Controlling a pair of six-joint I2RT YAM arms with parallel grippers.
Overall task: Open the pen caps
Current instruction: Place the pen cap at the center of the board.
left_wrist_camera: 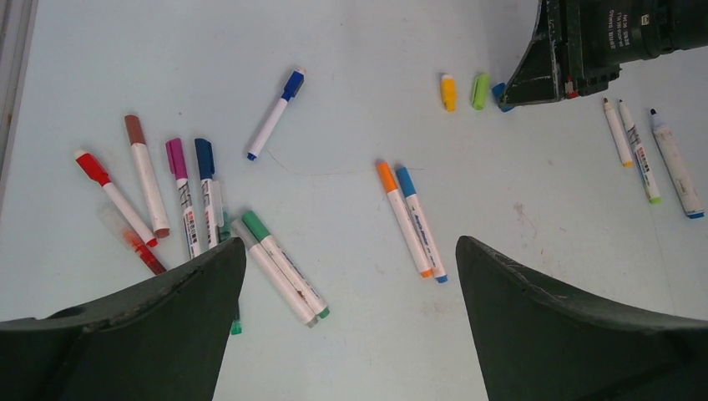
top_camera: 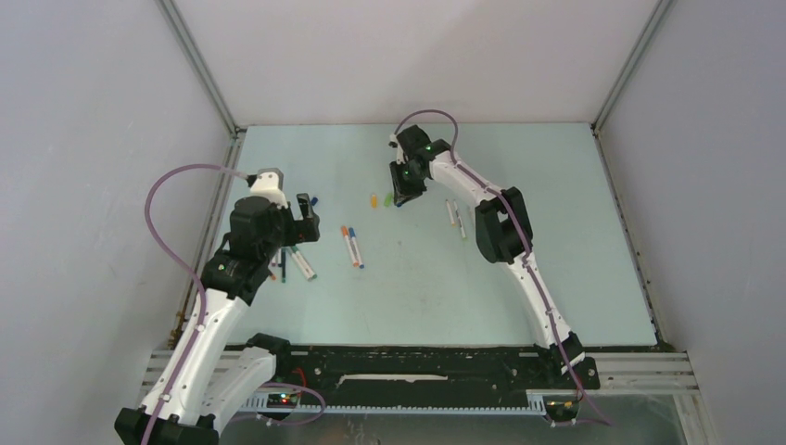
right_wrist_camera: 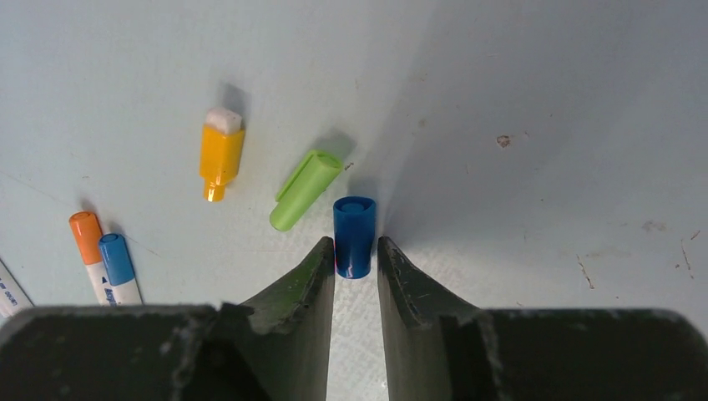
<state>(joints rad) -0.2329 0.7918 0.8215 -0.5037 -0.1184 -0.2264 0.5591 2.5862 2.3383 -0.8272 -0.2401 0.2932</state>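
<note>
Blue cap [right_wrist_camera: 354, 236] lies on the table [right_wrist_camera: 543, 100], with the green cap [right_wrist_camera: 305, 190] just left of it and the yellow cap [right_wrist_camera: 222, 159] further left. Right gripper [right_wrist_camera: 356, 244] jaws are narrow and flank the blue cap's near end; can't tell if they're pinching it. Left gripper [left_wrist_camera: 351, 251] jaws are wide apart and empty, well away from the blue cap.

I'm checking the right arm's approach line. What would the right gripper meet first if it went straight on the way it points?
The right gripper would meet the blue cap first: it lies at the tips of the jaws. Beyond it only bare table shows, though depth is unclear.
</note>
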